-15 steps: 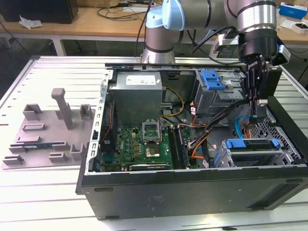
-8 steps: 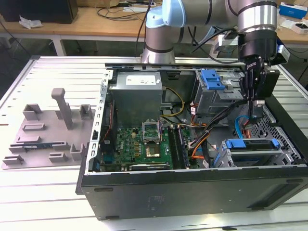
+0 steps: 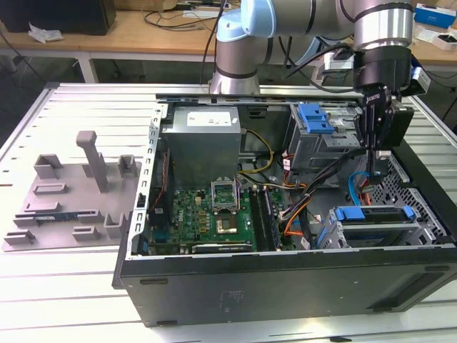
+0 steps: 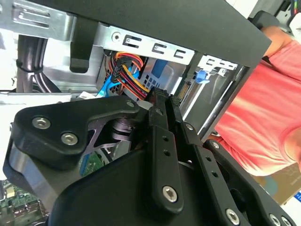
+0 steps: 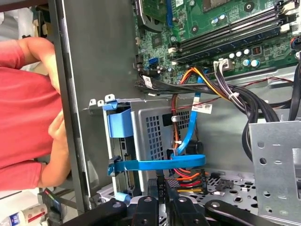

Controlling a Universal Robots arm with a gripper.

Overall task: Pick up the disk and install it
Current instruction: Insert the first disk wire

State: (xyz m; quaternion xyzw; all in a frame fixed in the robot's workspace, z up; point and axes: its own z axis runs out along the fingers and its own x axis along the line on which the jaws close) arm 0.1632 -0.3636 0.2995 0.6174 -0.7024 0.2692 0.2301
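Observation:
The disk [image 3: 373, 215], silver with a blue bracket round it, lies flat in the drive cage at the near corner of the open computer case [image 3: 285, 279], on the exterior view's right. My gripper [image 3: 375, 158] hangs above and a little behind it, fingers pointing down, closed on something small between them and not touching the disk. In the first wrist view the blue bracket [image 5: 123, 123] shows at the cage's edge beyond the gripper [image 5: 163, 184]. In the second wrist view the gripper [image 4: 162, 96] has its fingertips close together in front of a bundle of coloured cables.
A blue data cable [image 5: 188, 136] and orange-and-red power wires [image 5: 188, 175] run beside the cage. The motherboard [image 3: 214, 218] and the grey power-supply box [image 3: 203, 146] fill the case's left. Another blue bracket [image 3: 315, 118] sits in the far cage. A person in a red shirt [image 5: 21, 108] stands close by the case.

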